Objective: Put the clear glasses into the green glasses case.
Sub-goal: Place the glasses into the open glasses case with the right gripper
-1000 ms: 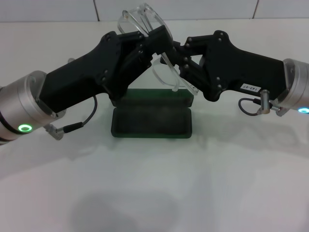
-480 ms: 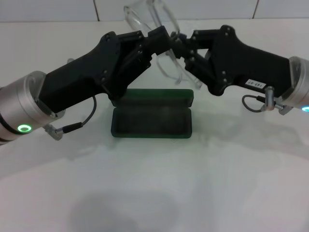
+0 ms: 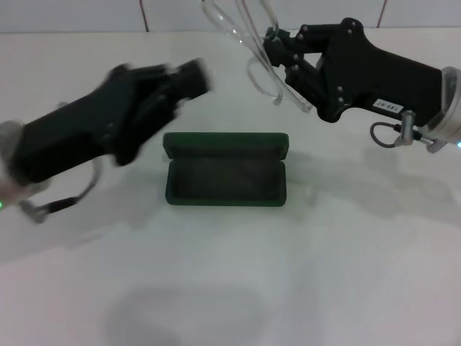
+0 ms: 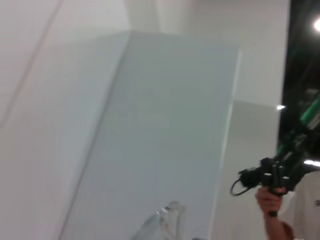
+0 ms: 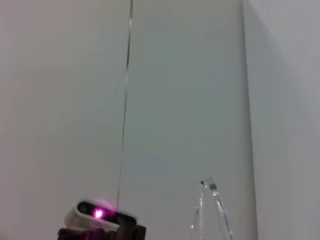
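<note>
One green case (image 3: 226, 175) lies open on the white surface (image 3: 238, 281), its dark lining showing. Just left of it the left claw (image 3: 193, 76) is blurred; its opening cannot be told. Farther back, the right claw (image 3: 274, 45) grips one clear glasses (image 3: 253, 43) aloft, their top cut off.

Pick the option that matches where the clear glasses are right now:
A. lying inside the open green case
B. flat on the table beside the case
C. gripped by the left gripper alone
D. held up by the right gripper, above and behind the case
D: the clear glasses hang from the right gripper, above and behind the open, empty green glasses case; the left gripper is apart from them.
</note>
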